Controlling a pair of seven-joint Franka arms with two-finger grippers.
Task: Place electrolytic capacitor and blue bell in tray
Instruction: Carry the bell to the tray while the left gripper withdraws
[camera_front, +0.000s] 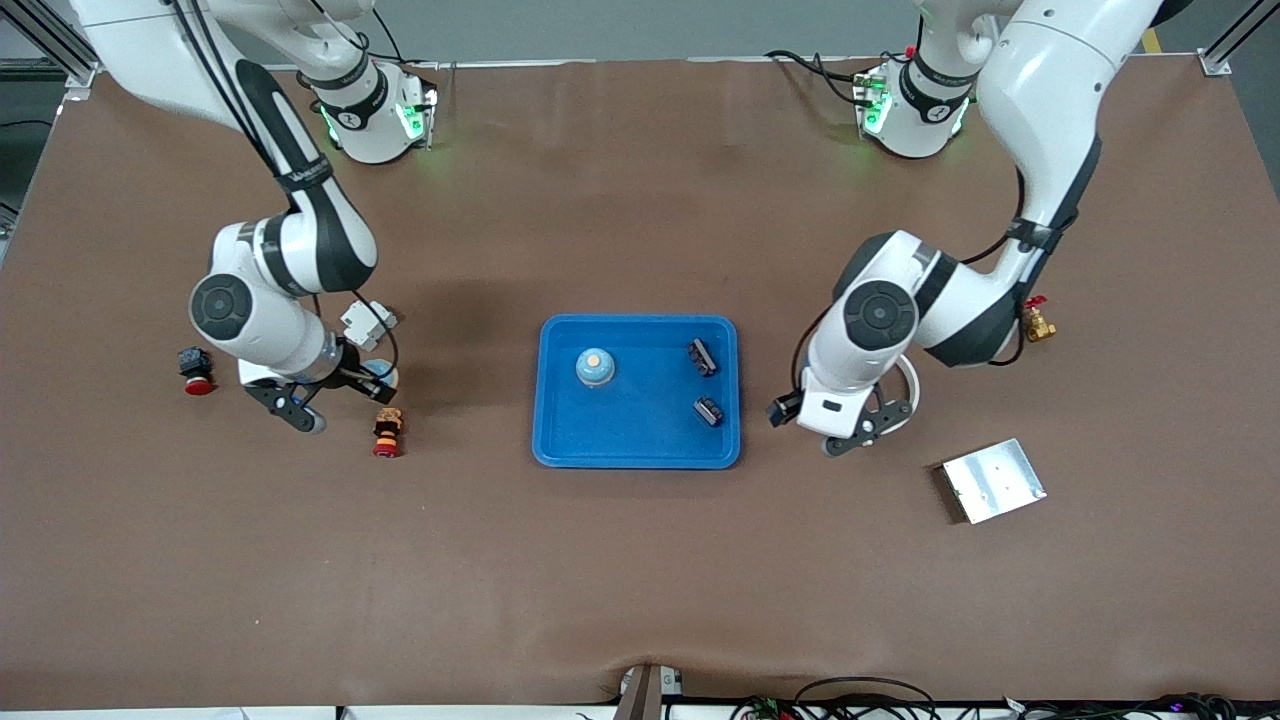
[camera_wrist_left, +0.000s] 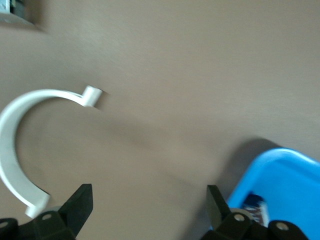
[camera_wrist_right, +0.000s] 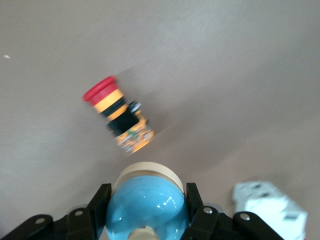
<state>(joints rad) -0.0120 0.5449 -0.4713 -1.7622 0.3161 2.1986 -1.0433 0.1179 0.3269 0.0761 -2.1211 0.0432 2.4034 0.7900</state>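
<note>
Plate (camera_front: 992, 480) of silver metal nearest, toward the left arm's end. Farther off, red-and-yellow push button (camera_front: 387, 432) lying on its side. Blue tray (camera_front: 640, 445) mid-table, holding one blue bell (camera_front: 594, 367) and two black parts (camera_front: 702, 357). Left gripper (camera_front: 855, 437) spread open, empty, over bare table (camera_front: 640, 580) between tray and white ring (camera_wrist_left: 12, 135). Right gripper (camera_wrist_right: 146, 197) clamped on second blue bell (camera_wrist_right: 145, 207), above table beside push button.

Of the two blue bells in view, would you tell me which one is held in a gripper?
The blue bell clamped in the right gripper, near the red-capped push button. The other bell sits free inside the blue tray.
</note>
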